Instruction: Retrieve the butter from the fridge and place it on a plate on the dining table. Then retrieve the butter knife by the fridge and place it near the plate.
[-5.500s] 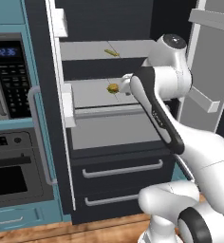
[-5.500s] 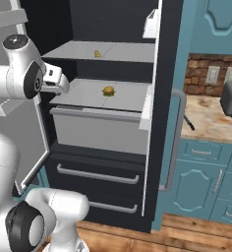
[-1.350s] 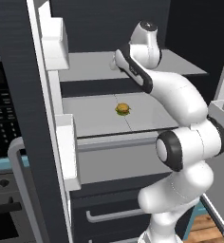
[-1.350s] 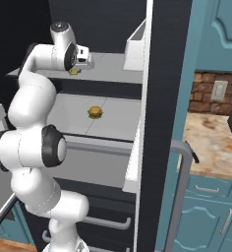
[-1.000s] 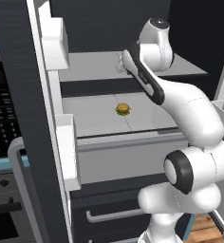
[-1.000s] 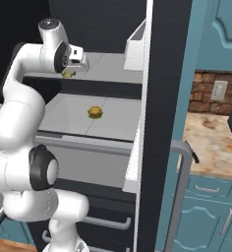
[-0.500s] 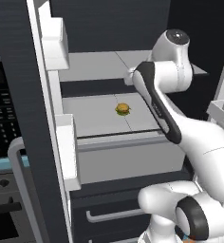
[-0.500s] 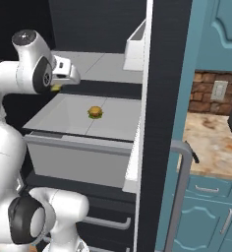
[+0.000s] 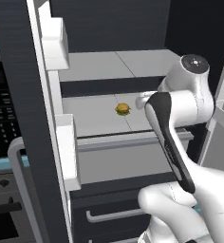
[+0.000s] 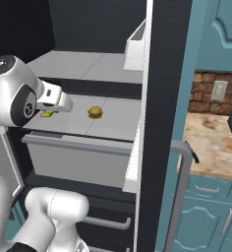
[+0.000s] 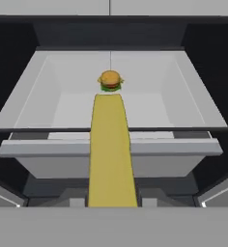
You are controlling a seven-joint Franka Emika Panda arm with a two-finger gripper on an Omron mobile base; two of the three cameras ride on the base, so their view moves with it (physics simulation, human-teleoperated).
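The butter [image 11: 111, 149] sits in your gripper [image 10: 59, 104], a yellow-olive stick that runs straight out from the bottom of the hand view toward the burger-like item [image 11: 110, 80]; in the right base view its end pokes out under the hand at the left of the lower shelf [image 10: 103, 125]. The jaws are drawn narrow and closed on it. You hold it by one end, so it can pivot or slide out if you swing the wrist sharply while leaving the fridge [image 10: 162, 98]. The stick's far end points at the burger-like item, which lies near it on the same shelf; any forward drift may knock it. Below the butter the pale drawer [image 11: 111, 154] stands out toward you, and its front lip could catch the stick if you drop low. To your left the open door with its white bins [image 9: 61, 142] stands near the arm, and on the right the door edge [image 10: 159, 123] crowds the opening, so a wide swing may strike either.
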